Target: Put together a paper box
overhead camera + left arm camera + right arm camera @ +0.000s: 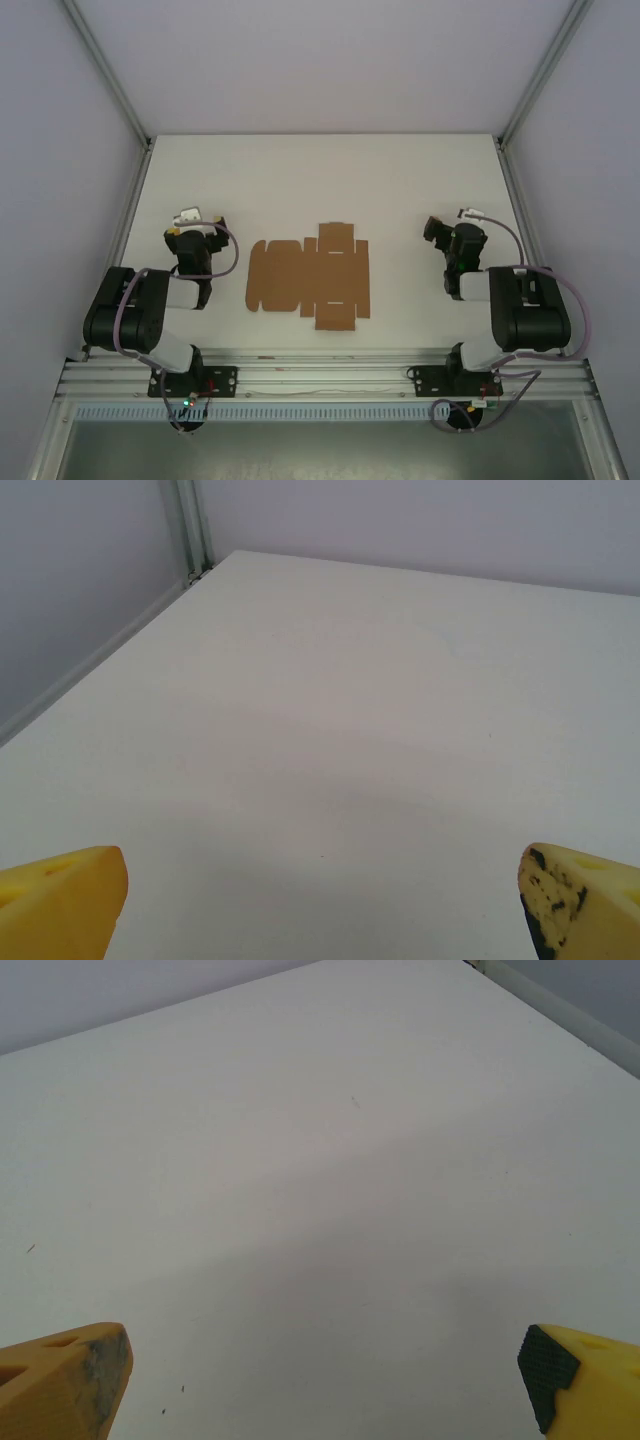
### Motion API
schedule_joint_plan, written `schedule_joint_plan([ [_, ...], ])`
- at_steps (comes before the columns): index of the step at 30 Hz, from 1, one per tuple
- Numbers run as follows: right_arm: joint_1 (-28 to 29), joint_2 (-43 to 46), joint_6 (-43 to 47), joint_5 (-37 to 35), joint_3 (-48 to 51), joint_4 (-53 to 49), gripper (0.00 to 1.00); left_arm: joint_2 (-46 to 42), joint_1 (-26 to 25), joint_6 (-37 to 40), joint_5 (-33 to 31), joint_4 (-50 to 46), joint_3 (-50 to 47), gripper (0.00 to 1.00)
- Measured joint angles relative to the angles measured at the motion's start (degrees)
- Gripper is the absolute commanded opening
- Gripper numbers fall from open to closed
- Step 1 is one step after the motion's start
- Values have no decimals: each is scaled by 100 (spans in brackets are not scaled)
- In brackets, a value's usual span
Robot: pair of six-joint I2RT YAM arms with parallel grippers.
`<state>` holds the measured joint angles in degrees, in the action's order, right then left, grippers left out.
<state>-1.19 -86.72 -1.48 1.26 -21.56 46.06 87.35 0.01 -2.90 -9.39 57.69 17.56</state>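
The paper box (309,278) lies as a flat brown cut sheet, flaps spread, on the white table (320,180) between the two arms. My left gripper (190,226) is to the sheet's left, apart from it. In the left wrist view the left gripper (322,905) stands open, its yellow fingertips (62,900) far apart over bare table. My right gripper (440,232) is to the sheet's right, also apart from it. In the right wrist view the right gripper (325,1380) is open too, with nothing between its yellow fingertips (65,1375).
Metal frame posts (115,95) and pale walls close in the table at the left, right and back. A post stands at the far left corner (190,530). An aluminium rail (320,375) runs along the near edge by the arm bases.
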Motion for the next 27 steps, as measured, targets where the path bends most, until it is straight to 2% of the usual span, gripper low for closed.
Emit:
schedule_joint_plan([
  [24,0,2,-4,-39,-2,-7,100,-2,0,0,-2,-9,2,100],
  [27,0,142,-46,-164,-133,-352,100,-264,0,0,-2,-481,105,100],
])
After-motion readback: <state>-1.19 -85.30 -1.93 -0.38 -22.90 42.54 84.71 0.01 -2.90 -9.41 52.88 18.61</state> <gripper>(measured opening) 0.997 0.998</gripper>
